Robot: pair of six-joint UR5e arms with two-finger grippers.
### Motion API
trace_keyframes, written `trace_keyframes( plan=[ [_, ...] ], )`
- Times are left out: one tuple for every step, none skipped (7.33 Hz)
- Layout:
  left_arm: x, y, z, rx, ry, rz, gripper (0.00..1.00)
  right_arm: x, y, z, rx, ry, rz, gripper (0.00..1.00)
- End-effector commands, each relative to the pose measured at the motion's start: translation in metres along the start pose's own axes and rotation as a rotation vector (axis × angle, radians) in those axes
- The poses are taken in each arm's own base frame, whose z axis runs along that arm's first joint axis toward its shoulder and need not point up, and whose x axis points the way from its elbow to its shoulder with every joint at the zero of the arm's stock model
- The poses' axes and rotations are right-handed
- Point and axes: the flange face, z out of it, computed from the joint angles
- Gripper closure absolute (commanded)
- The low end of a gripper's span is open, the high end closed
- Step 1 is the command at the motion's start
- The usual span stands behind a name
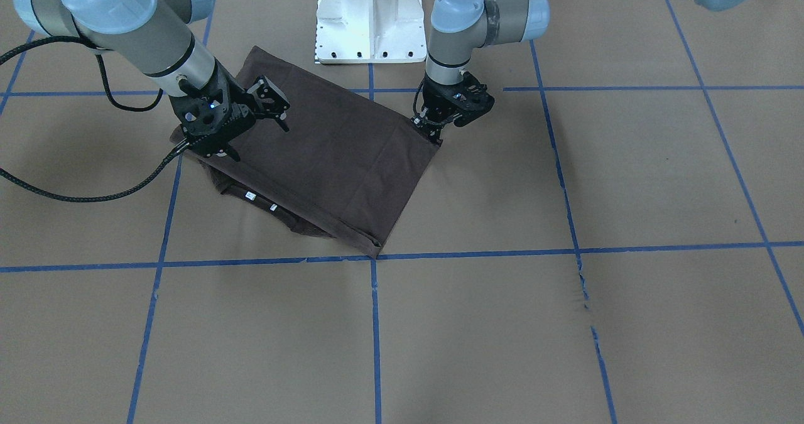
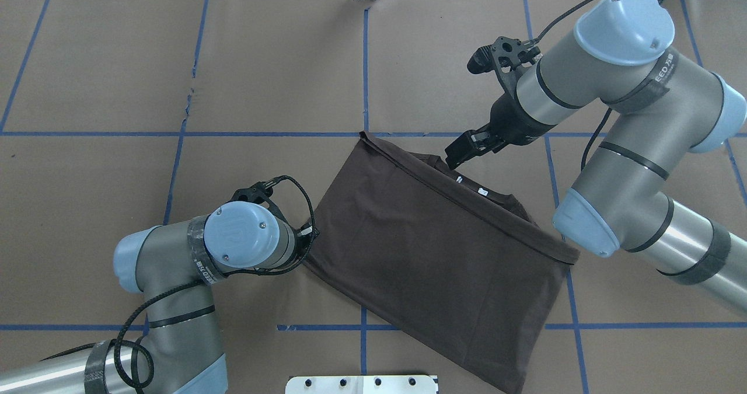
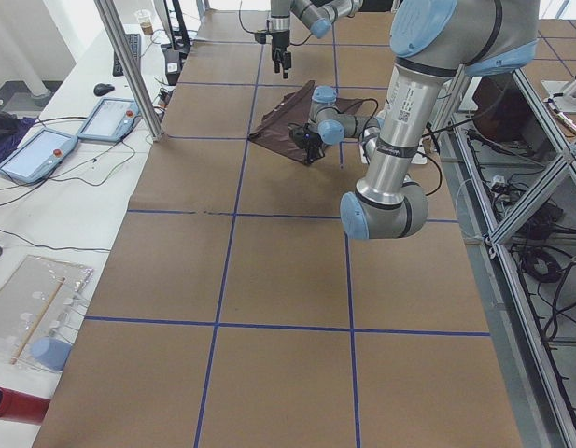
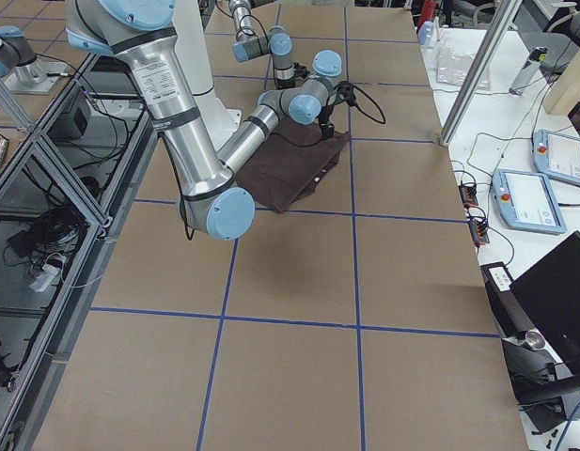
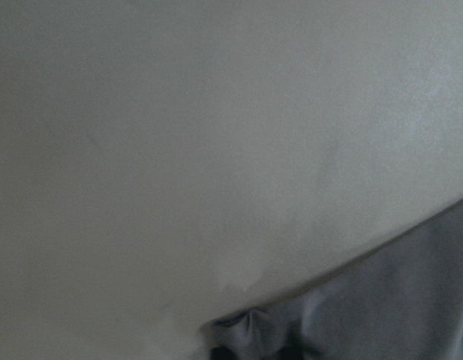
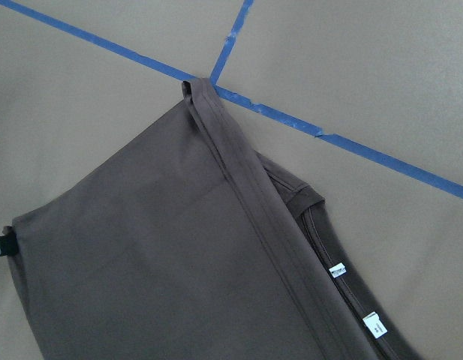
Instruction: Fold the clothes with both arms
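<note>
Because the dark brown T-shirt is thin knit cloth, I judge it light, limp and slightly clingy. It will sag and drag rather than keep a shape, so it wants a pinch at two corners of one edge, lifted together. It lies folded into a slanted rectangle at the middle of the overhead view on the brown paper table, with its collar and white neck tags showing along the upper-right edge. The left gripper is down at the shirt's corner, centre right of the front-facing view; whether it is clamped on cloth I cannot tell. The right gripper hovers over the shirt's left end in that view, fingers seemingly parted, holding nothing. The likeliest holds are the ends of the doubled hem band — thick layers that should not slip through.
</note>
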Motion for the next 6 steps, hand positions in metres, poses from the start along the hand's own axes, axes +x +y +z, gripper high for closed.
trace_keyframes(
  plan=[
    [0.007, -0.036, -0.009, 0.038, 0.015, -0.012, 1.0, 0.001, 0.0, 0.0, -0.001, -0.001, 0.003, 0.0],
    [0.012, -0.065, -0.017, 0.071, 0.024, 0.015, 1.0, 0.001, 0.0, -0.002, 0.0, -0.002, 0.003, 0.0],
    [0.014, -0.107, -0.009, 0.12, 0.004, 0.024, 1.0, 0.001, 0.0, -0.002, 0.001, -0.003, 0.002, 0.0],
    [0.021, -0.151, 0.004, 0.163, 0.002, 0.038, 1.0, 0.001, 0.0, -0.004, 0.001, -0.006, 0.004, 0.0],
    [0.043, -0.193, 0.019, 0.2, 0.015, 0.051, 1.0, 0.002, 0.0, -0.006, 0.004, -0.007, 0.005, 0.0],
    [0.08, -0.227, 0.022, 0.234, 0.027, 0.086, 1.0, 0.001, 0.0, -0.008, 0.008, -0.009, 0.006, 0.0]
  ],
)
